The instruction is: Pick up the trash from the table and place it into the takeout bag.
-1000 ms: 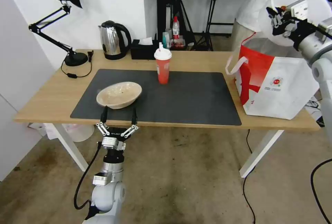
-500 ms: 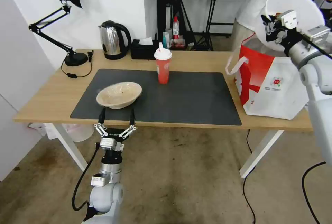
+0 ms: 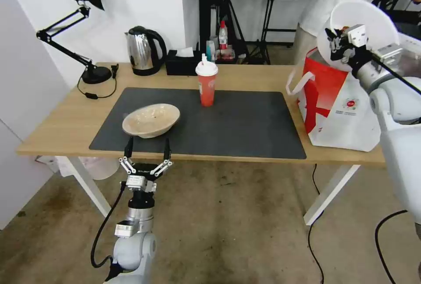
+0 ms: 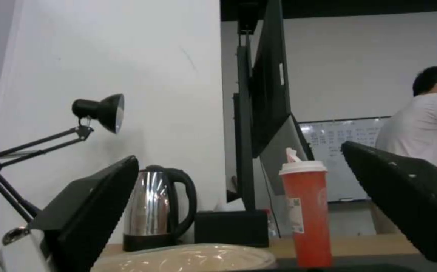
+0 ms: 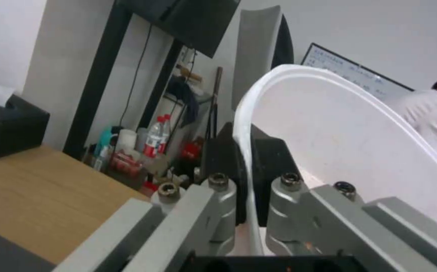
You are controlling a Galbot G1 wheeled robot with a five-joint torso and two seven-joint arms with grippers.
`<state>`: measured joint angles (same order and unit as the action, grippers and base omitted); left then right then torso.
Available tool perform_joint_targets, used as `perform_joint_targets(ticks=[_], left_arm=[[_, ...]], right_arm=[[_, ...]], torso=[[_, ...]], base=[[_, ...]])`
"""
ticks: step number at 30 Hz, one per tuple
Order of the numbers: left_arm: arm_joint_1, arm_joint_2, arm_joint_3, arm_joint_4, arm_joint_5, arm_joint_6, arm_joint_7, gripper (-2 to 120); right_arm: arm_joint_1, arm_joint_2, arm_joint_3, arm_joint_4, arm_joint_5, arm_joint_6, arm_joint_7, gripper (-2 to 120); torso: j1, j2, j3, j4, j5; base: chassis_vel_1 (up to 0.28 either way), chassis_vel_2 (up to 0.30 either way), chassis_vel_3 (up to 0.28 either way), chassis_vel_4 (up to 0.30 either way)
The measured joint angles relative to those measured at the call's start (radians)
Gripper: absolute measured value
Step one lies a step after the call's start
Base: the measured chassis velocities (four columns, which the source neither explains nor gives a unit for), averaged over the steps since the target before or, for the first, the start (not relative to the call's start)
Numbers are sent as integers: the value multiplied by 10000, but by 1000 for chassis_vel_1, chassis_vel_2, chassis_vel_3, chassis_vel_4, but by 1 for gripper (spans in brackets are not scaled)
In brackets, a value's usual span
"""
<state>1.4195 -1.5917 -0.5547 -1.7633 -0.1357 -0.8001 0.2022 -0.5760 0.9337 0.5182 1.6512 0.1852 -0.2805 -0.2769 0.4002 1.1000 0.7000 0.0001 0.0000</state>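
Note:
My right gripper (image 3: 337,44) is shut on the rim of the deep white bowl (image 3: 366,19), holding it tilted in the air above the open top of the takeout bag (image 3: 346,108) at the table's right end. The right wrist view shows the white bowl (image 5: 339,139) with its rim clamped between the fingers (image 5: 223,189). The red drink cup (image 3: 206,84) stands at the back of the dark mat (image 3: 245,126). The shallow beige bowl (image 3: 151,119) sits on the mat's front left. My left gripper (image 3: 148,142) stands open at the table's front edge, just in front of that bowl.
A steel kettle (image 3: 142,51), a black tissue box (image 3: 182,62) and a black desk lamp (image 3: 83,25) line the back of the wood table (image 3: 57,126). A person stands behind the bag. Cables and stands crowd the floor beyond.
My right arm has carried the white bowl left and lower, closer over the bag's opening. The left gripper has sunk slightly and stays open.

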Motion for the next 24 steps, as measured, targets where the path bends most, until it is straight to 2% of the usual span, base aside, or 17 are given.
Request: perform_joint_targets(ticks=[24], left_arm=[[53,-1,4,29,6,-2,12,100]], right_arm=[[-113,156,133,-558,-121,396,-41,0]], torso=[[-3,0,0,0,0]], base=[[0,0,0,0]])
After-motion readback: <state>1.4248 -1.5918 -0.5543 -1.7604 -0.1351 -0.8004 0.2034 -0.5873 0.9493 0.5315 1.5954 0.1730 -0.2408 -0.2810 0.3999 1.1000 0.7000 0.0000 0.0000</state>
